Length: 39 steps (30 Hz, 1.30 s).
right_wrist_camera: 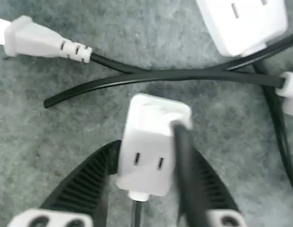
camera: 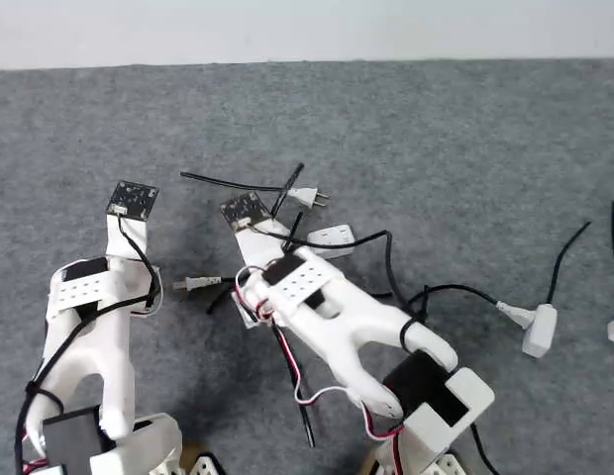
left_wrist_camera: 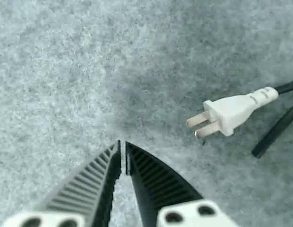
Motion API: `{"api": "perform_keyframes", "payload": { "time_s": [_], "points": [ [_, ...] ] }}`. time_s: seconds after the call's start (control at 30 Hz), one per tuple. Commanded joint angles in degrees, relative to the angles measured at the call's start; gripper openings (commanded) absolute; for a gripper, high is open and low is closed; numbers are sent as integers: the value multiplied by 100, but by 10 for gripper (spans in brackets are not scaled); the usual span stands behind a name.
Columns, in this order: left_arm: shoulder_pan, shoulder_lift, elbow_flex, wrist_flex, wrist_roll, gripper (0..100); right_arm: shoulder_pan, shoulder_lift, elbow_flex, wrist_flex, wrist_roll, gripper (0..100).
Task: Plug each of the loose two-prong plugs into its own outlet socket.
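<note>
Two hazards face you; your right tool (right_wrist_camera: 153, 158) is grasping a white socket (right_wrist_camera: 146, 163) with the black cord (right_wrist_camera: 184, 156) of a plug already in it running along one jaw, so I judge the block may twist or slip once a plug pushes in; the crossed cables (right_wrist_camera: 151, 75) just beyond could drag a second plug (right_wrist_camera: 38, 40) if you lift. Your left tool (left_wrist_camera: 122, 144) is clenched on nothing; lowered like that, it would likely shove the loose plug (left_wrist_camera: 229, 111) instead of gripping it. From above, that plug lies on the worktop (camera: 465, 129) between the arms, at about three o'clock of the left arm, prongs towards it.
</note>
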<state>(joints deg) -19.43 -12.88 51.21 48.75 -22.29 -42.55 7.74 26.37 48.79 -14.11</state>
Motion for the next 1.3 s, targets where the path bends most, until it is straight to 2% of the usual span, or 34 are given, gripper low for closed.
{"api": "perform_keyframes", "payload": {
  "time_s": [0.0, 0.07, 0.23, 0.43, 0.57, 0.7, 0.83, 0.97, 1.17, 1.27],
  "points": [
    [-26, -114, -251, -141, 62, 12, 444, -479, -387, 365, -53, 8],
    [-18, -114, -224, -220, 62, 12, 752, -980, -387, 743, 88, 8],
    [-9, -105, -224, -229, 62, 12, 1789, -2659, -387, 2018, 967, 8],
    [0, -105, -224, -237, 70, 12, 4013, -3873, -369, 3152, 2180, 8],
    [9, -105, -224, -237, 70, 12, 5789, -3934, -378, 3222, 3182, 8],
    [9, -105, -215, -237, 70, 12, 7389, -3679, -360, 2826, 3982, 8],
    [44, -105, -171, -237, 70, 12, 8620, -3125, -352, 2211, 4510, 8],
    [114, -105, -154, -237, 70, 12, 9253, -2255, -378, 1666, 4958, 8],
    [114, -105, -145, -237, 70, 12, 9534, -1121, -387, 778, 5459, 12],
    [132, -114, -101, -237, 70, 12, 9543, -954, -387, 673, 5591, 101]
  ]
}}
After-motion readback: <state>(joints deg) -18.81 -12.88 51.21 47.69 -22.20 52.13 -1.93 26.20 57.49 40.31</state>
